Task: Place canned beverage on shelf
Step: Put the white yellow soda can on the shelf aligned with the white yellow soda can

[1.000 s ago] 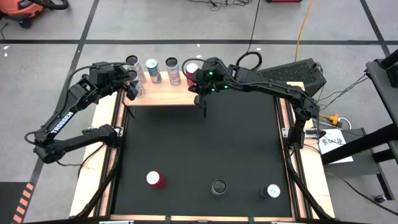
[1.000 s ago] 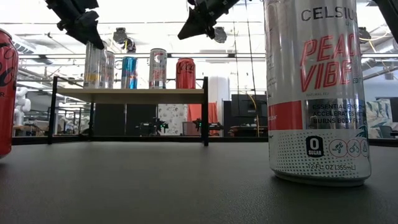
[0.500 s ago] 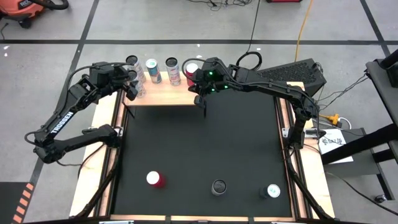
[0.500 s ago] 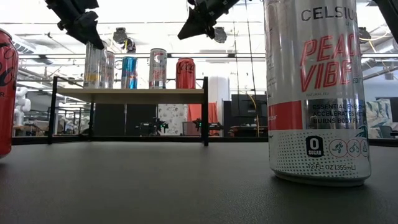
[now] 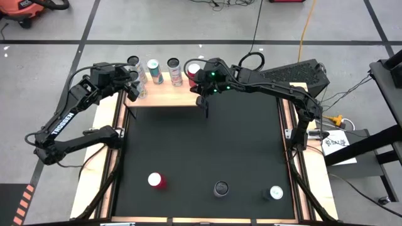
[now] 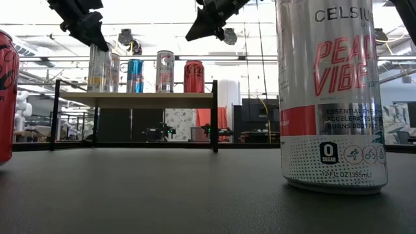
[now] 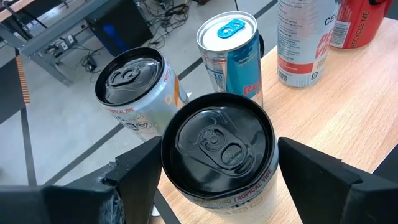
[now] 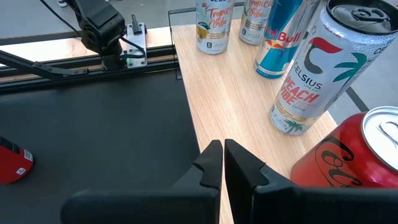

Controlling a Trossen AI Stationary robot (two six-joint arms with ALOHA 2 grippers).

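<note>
The shelf (image 5: pixel 169 94) is a pale wood board on black legs at the table's far edge, and several cans stand on it. At its left end stands a black-topped can (image 7: pixel 217 146), with my left gripper (image 5: pixel 135 88) closed around it. A second black-topped can (image 7: pixel 134 84) and a blue one (image 7: pixel 230 53) stand just beyond it. My right gripper (image 8: pixel 222 163) hangs shut and empty over the shelf's right front corner, beside a red can (image 8: pixel 348 155) and a Celsius can (image 8: pixel 317 68). My left gripper has the can's upper wall (image 7: pixel 171 177), just below the rim, between its two fingers (image 7: pixel 134 180), one on each side. The fingers slant downward from the table's left. The can stands upright with its base on the shelf's left end.
Three more cans stand near the table's front edge: a red one (image 5: pixel 156 181), a dark-topped Celsius can (image 5: pixel 275 193), which looms close in the low view (image 6: pixel 328 97), and a silver-topped dark one. The black mat (image 5: pixel 201 144) between them and the shelf is bare.
</note>
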